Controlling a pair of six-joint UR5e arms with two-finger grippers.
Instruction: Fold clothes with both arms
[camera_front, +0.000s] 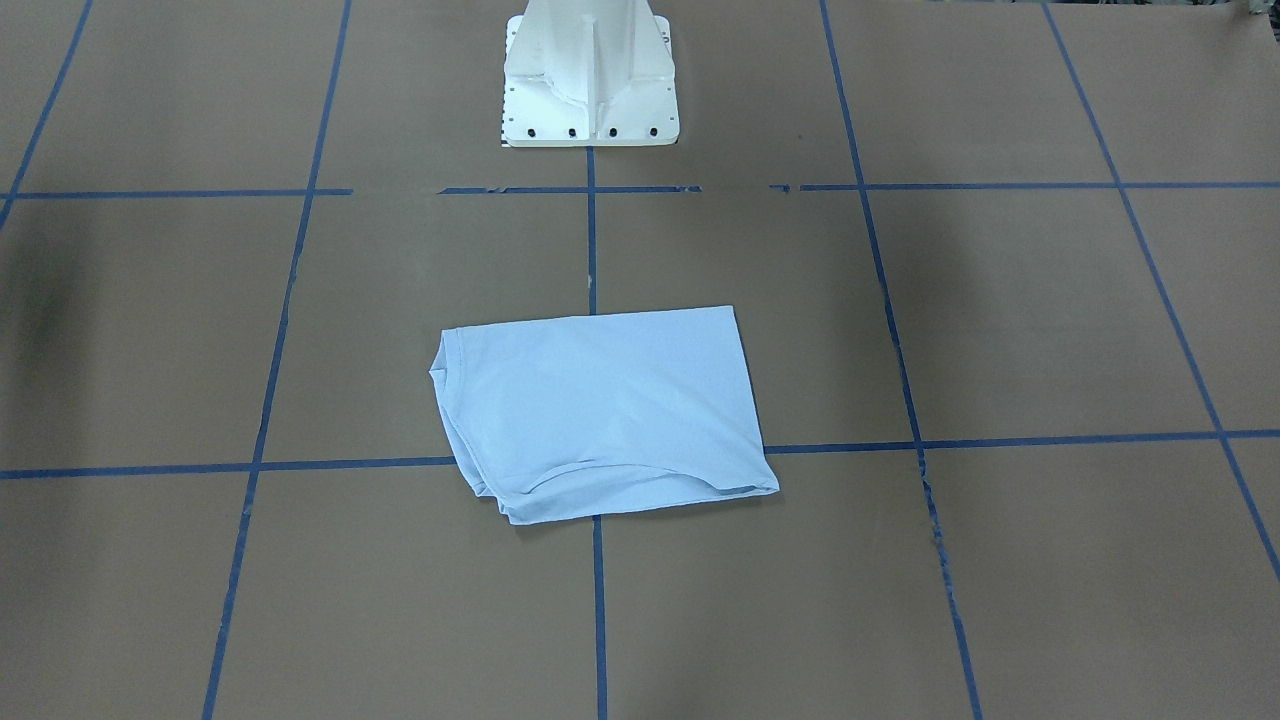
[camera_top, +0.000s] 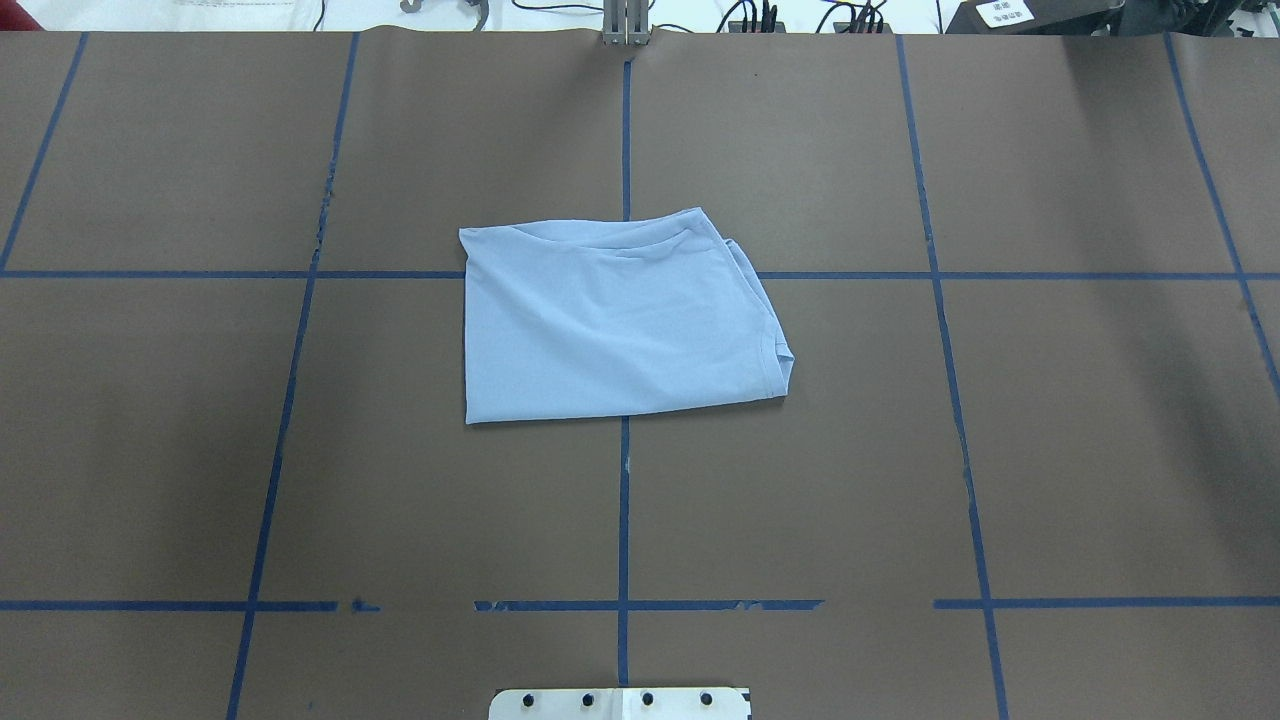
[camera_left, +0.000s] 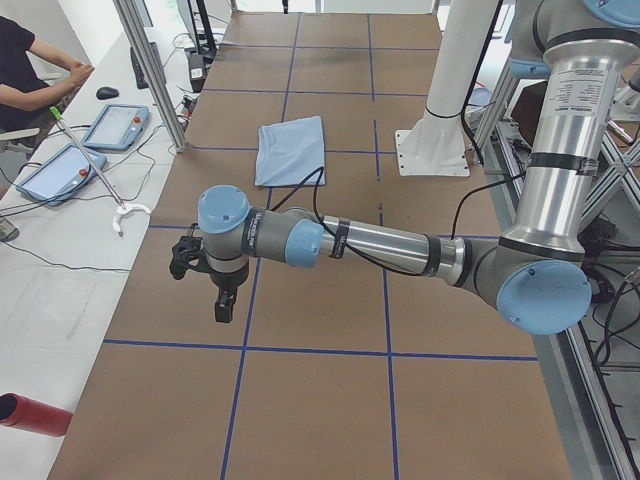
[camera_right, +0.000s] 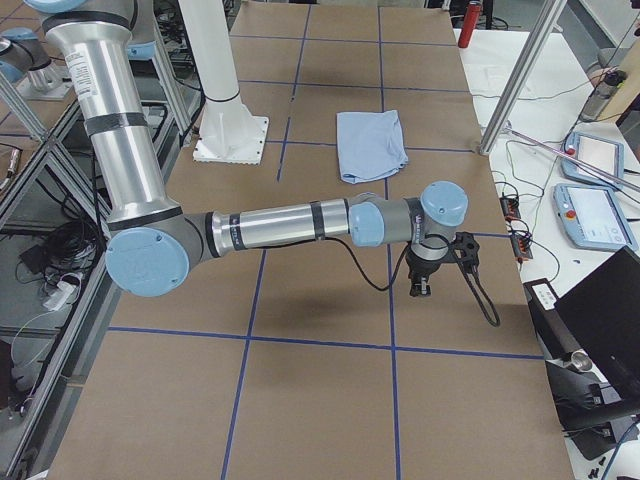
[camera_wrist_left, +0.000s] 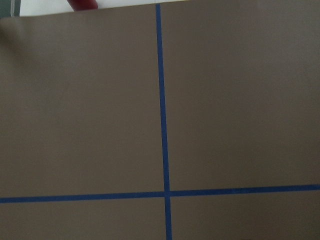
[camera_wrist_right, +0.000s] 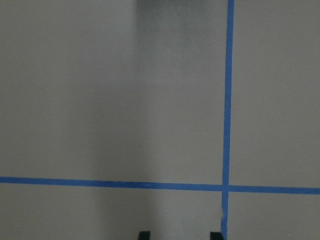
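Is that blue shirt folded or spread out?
Folded: the T-shirt lies as a compact rectangle with stacked layers along one edge.

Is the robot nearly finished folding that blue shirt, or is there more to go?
Looks about finished. Done: the T-shirt lies mid-way on the table as a compact folded rectangle. In hand: nothing; the left arm and right arm are out at the table's ends, clear of it, right end effector open and empty. Left: nothing obvious.
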